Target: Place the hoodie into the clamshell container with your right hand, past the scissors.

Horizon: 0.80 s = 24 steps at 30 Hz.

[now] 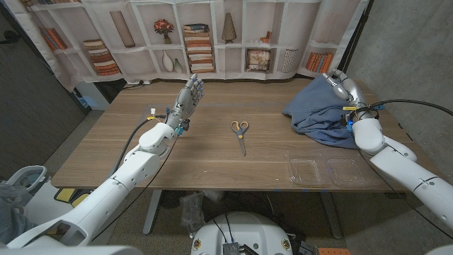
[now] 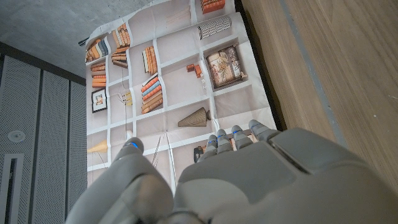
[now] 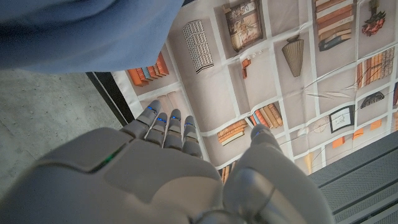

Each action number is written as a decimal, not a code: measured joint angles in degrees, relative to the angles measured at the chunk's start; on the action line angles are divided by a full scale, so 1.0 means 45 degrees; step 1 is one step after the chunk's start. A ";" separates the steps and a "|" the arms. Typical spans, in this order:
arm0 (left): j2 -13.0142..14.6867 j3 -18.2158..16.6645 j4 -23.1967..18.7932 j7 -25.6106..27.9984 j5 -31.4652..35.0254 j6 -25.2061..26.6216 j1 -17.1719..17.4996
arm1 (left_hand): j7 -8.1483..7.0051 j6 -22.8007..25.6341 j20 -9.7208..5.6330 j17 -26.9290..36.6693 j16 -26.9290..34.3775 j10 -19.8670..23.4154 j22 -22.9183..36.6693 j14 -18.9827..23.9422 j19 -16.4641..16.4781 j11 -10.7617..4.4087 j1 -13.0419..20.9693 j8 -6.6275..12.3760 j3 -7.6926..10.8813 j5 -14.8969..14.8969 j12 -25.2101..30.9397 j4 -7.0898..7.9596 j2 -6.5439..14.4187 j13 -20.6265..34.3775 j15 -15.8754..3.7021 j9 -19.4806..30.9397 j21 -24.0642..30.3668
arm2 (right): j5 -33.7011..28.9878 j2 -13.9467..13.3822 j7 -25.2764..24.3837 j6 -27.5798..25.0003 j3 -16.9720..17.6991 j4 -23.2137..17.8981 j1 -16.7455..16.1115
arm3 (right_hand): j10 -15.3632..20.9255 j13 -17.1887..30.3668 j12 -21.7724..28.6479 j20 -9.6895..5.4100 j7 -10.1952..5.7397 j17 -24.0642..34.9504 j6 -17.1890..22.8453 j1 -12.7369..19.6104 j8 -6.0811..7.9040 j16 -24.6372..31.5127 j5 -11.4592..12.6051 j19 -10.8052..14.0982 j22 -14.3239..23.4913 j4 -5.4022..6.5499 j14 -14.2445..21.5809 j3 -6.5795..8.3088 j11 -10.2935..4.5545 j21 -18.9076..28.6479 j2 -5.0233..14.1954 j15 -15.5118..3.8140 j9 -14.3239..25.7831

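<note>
Near right: clear clamshell container, open, hard to see. Mid-table: scissors. Far right: blue hoodie, my right hand above it, fingers apart, empty. Left hand raised, open. Risk: loose cloth drags, shoves light container.

Scissors lie mid-desk, well apart from the clamshell near the front right edge. Bare desk runs between them. The hoodie heaps just behind the clamshell. Left robot hand is raised, well left of the scissors.
</note>
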 measured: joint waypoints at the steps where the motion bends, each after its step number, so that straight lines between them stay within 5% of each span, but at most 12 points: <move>1: 0.0001 0.0000 -0.0003 0.0004 0.0000 0.0006 0.0009 | 0.0000 0.0000 0.0000 0.0000 0.0000 0.0000 0.0000 0.0000 0.0000 0.0000 0.0000 0.0000 0.0000 0.0000 0.0000 0.0000 0.0000 0.0000 0.0000 0.0000 0.0000 | -0.0076 -0.0023 -0.0009 -0.0092 -0.0048 -0.0013 0.0010 | -0.0058 0.0000 -0.0022 0.0142 -0.0142 0.0000 -0.0032 0.0003 -0.0022 0.0000 0.0020 0.0018 0.0035 -0.0037 -0.0059 -0.0037 -0.0059 -0.0050 -0.0003 0.0016 0.0000; 10: 0.0012 -0.0005 -0.0035 0.0067 0.0000 0.0042 0.0051 | 0.0000 0.0000 0.0000 0.0000 0.0000 0.0000 0.0000 0.0000 0.0001 0.0000 0.0000 0.0000 0.0001 0.0000 0.0000 0.0001 0.0000 0.0000 0.0000 -0.0001 0.0000 | -0.0480 -0.0101 -0.0049 -0.0533 -0.0332 0.0040 0.0211 | -0.0318 -0.0001 -0.0118 0.0519 -0.0706 0.0036 -0.0097 0.0134 -0.0024 0.0000 0.0121 -0.0110 0.0055 -0.0154 -0.0275 -0.0053 -0.0313 -0.0285 -0.0134 0.0138 0.0001; 16: 0.0042 -0.0023 -0.0061 0.0105 0.0000 0.0090 0.0063 | -0.0044 0.0044 0.0000 0.0000 0.0000 0.0000 0.0000 -0.0001 0.0001 0.0000 0.0000 0.0000 0.0002 0.0000 0.0000 0.0002 0.0000 0.0000 0.0000 -0.0002 0.0000 | -0.0632 -0.0139 -0.0075 -0.0631 -0.0500 0.0202 0.0352 | -0.0436 -0.0001 -0.0118 0.2028 -0.1296 0.0036 0.0220 0.0224 0.0021 0.0000 0.0316 -0.0698 0.0054 -0.0287 -0.0522 -0.0186 -0.0805 -0.0854 -0.0224 -0.0022 0.0065; 24: 0.0099 -0.0079 -0.0091 0.0107 -0.0010 0.0118 0.0099 | -0.0051 0.0051 0.0001 0.0000 0.0000 0.0000 0.0000 -0.0001 0.0001 0.0000 0.0000 0.0000 -0.0084 0.0000 0.0000 0.0019 0.0000 0.0000 0.0000 -0.0002 0.0000 | -0.0920 -0.0165 -0.0182 -0.0804 -0.0645 0.0323 0.0448 | -0.0667 -0.0001 -0.0191 0.2911 -0.1545 0.0035 0.0325 0.0237 0.0065 -0.0148 0.0575 -0.1621 0.0053 -0.0417 -0.1140 -0.0317 -0.1003 -0.1465 -0.0510 0.0324 0.0029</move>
